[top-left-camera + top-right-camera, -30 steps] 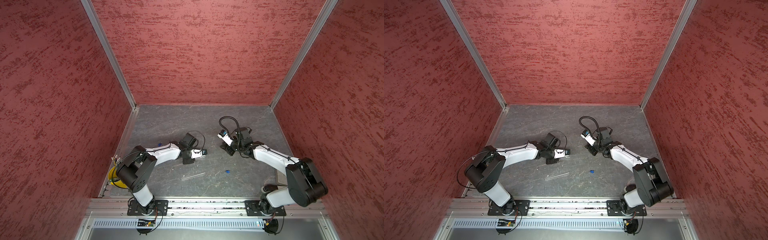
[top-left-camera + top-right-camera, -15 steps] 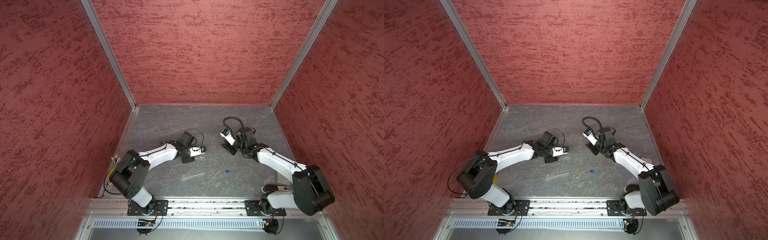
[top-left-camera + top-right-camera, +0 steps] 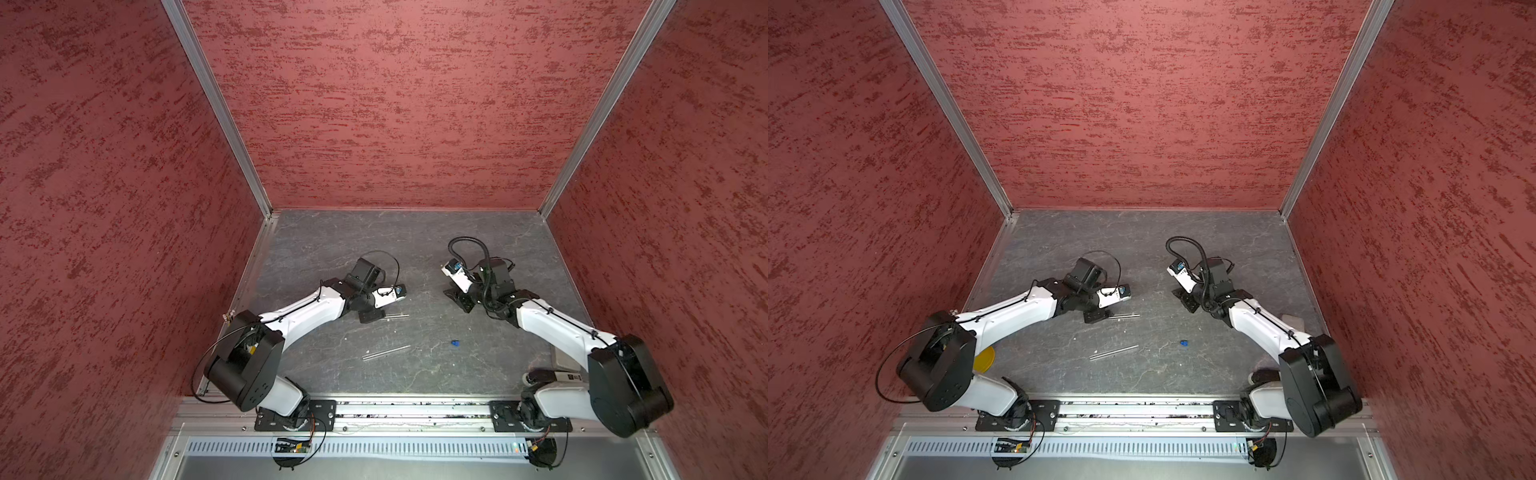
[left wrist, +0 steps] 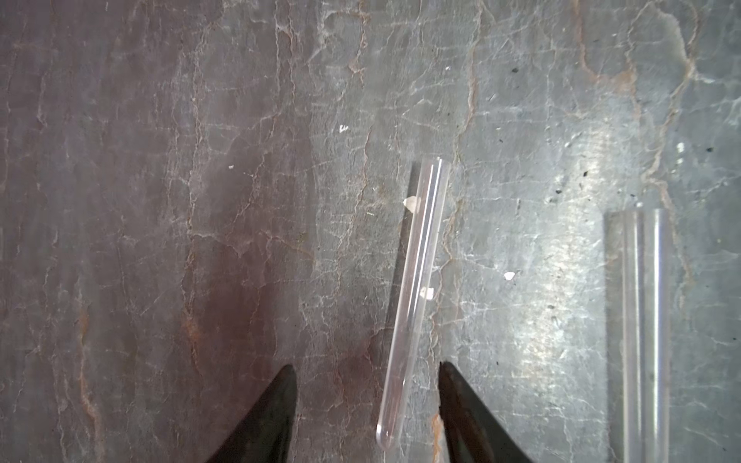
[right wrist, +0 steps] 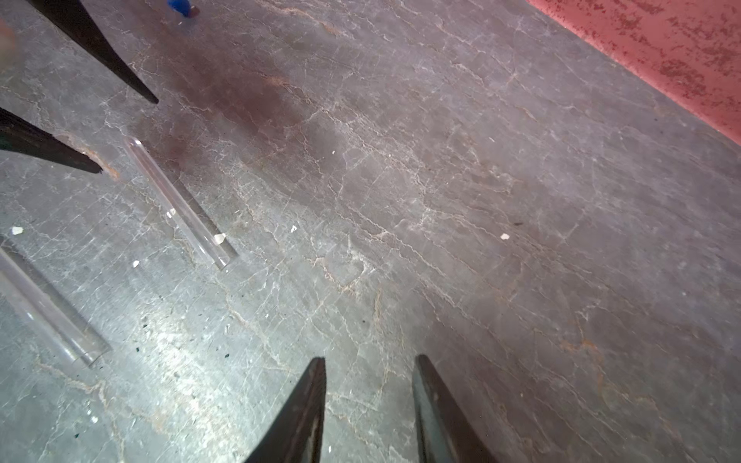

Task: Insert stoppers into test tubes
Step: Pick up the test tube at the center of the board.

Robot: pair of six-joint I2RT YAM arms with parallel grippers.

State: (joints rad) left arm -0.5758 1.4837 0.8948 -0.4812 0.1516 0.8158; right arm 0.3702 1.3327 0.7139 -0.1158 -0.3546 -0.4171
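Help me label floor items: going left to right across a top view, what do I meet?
Yellow disc → nearer test tube → blue stopper; farther tube omitted, it overlaps the nearer one.

The table (image 3: 374, 249) looks like grey stone, veined with pale and rusty cracks, mostly matt, with a dull sheen near the middle; the far test tube (image 4: 417, 288) and the near test tube (image 4: 645, 340) are clear, smooth and glossy, streaked with highlights; the walls (image 3: 395, 104) are red, rough and matt; the corner posts (image 3: 216, 108) are pale brushed metal; the left arm (image 3: 307, 316) and right arm (image 3: 552, 328) have smooth white plastic shells, faintly glossy, with matt black joints.
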